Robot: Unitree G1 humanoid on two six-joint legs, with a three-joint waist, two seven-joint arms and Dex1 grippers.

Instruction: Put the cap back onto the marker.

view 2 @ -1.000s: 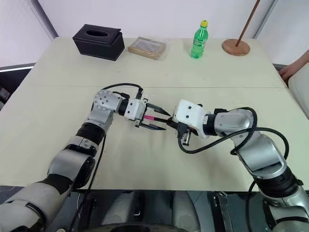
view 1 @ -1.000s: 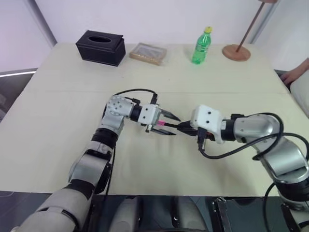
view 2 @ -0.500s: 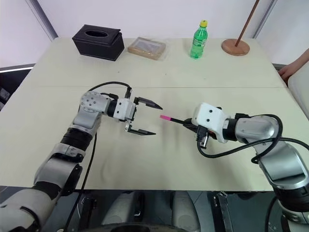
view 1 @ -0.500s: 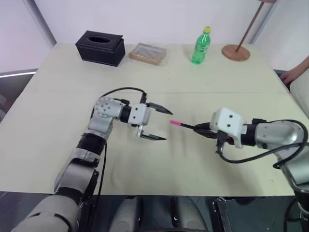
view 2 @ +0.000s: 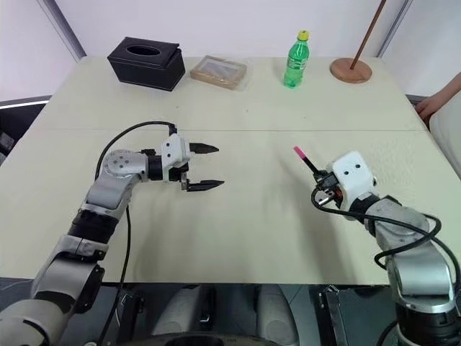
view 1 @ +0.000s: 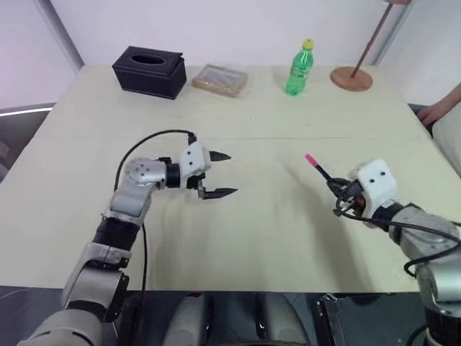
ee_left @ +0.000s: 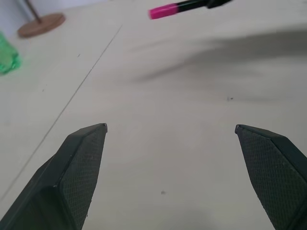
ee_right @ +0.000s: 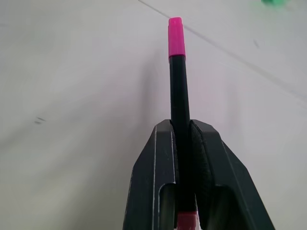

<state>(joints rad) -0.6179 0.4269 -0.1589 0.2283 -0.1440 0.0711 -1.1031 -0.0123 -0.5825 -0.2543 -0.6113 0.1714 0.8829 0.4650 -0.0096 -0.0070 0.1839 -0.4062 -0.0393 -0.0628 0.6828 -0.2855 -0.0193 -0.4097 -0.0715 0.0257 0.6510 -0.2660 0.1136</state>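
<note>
The marker is a slim black stick with the pink cap seated on its far tip. My right gripper is shut on the marker's lower part and holds it above the right side of the table, tip slanting up and to the left. The cap points toward the table's middle. My left gripper hangs open and empty over the left half of the table, well apart from the marker. In the left wrist view its fingers stand wide, with the cap far beyond them.
Along the table's far edge stand a black tissue box, a flat brown packet, a green bottle and a round wooden stand base. A person's hand shows at the right edge.
My left gripper opened, let go of the cap and drew back to the left. My right gripper swung right with the marker, the cap staying on its tip.
</note>
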